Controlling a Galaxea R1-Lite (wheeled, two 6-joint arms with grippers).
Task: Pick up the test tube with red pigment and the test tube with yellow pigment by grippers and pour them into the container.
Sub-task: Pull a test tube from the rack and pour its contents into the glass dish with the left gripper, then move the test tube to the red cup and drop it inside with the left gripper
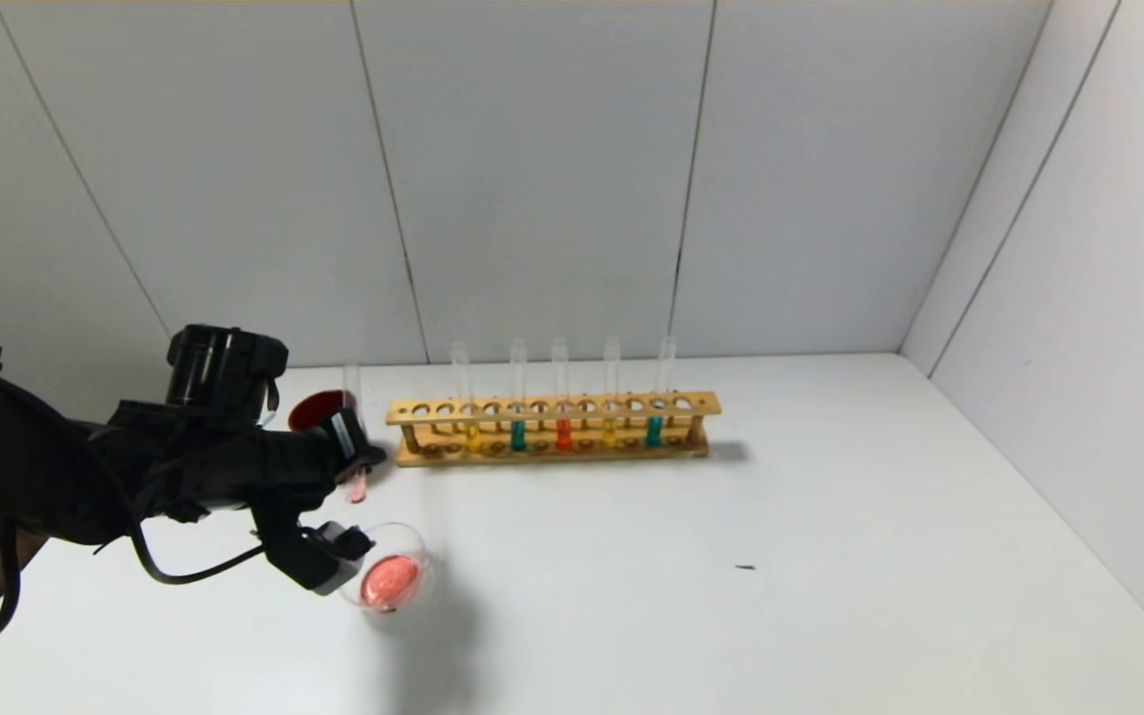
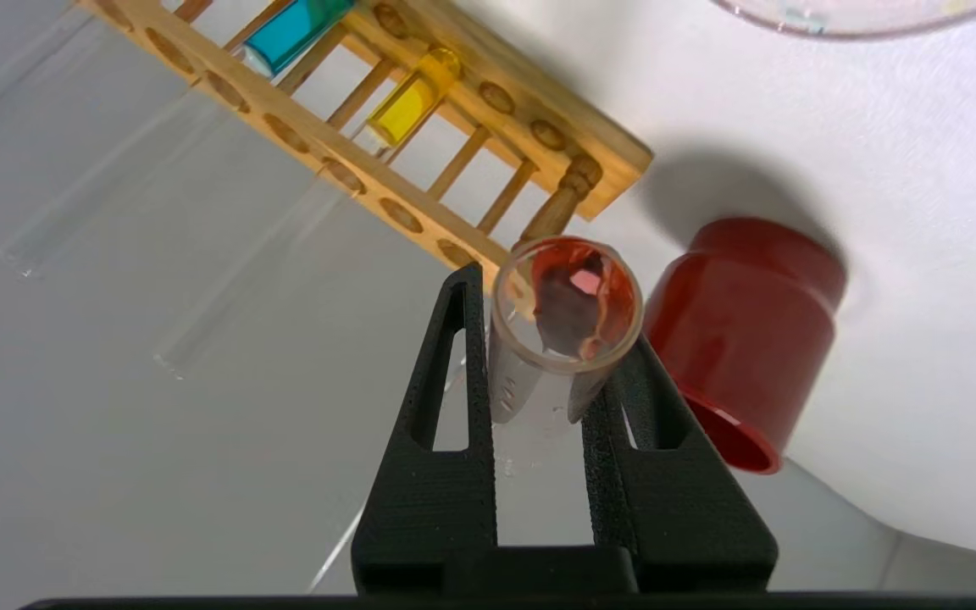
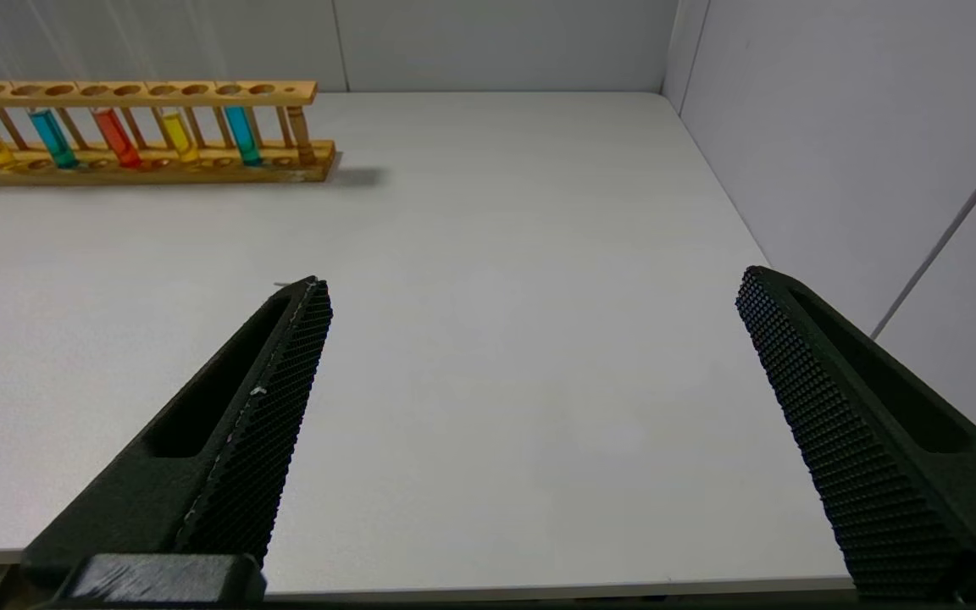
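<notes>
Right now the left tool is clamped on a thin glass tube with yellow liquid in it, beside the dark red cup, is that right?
Not quite: the thin glass tube in the left tool holds red traces, not yellow, as the left wrist view shows. It is indeed clamped, beside the dark red cup.

Left arm [image 1: 85,467] is black and jointed, with looping black cables; right gripper [image 3: 530,424] has black, dimple-textured, slotted fingers.

I see a tan wooden rack [image 1: 552,429] with yellow, teal, red, yellow, teal liquids, a dark red cup [image 2: 742,335], pink-red liquid in the clear dish [image 1: 391,580], black dimpled fingers [image 3: 869,440].
</notes>
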